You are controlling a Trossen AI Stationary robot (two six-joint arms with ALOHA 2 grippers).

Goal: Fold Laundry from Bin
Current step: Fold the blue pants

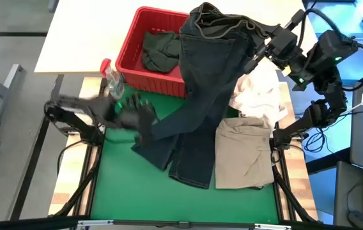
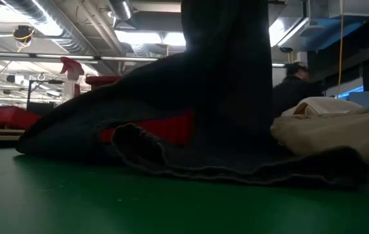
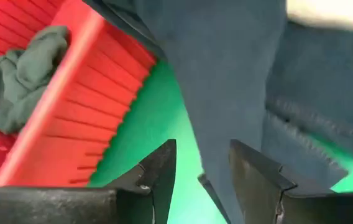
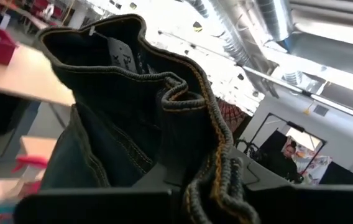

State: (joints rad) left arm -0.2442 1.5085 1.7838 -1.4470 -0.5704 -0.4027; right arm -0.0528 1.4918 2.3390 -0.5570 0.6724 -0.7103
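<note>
Two arms on this one, and only the right one has anything. Right hand [image 1: 256, 46] is up near the far right corner of the bench, pressed together on the waistband of a pair of dark jeans [image 1: 207, 96]; the wrist view shows the band bunched right between its fingers. From there the jeans hang and trail diagonally toward the middle of the green mat [image 1: 143, 191], over the near right corner of the red basket [image 1: 137, 67]. So the long axis runs from the far right down toward the near left, with the leg ends lying on the mat.

Left hand [image 1: 144, 118] sits just beside those leg ends, near the left edge of the bench, fingers [image 3: 158, 171] spread apart with nothing in them. In its wrist view the denim lies just ahead of the gap, so it's clearly the closer arm for grabbing a leg.

One dark green piece [image 1: 159, 50] is in the basket. A folded khaki garment [image 1: 242, 153] lies by the right edge, with a white cloth bundle [image 1: 258, 96] just behind it. A spray bottle [image 1: 113, 80] stands at the basket's near left corner.

My guess is the next move is pinching a hem to stretch the jeans flat.
</note>
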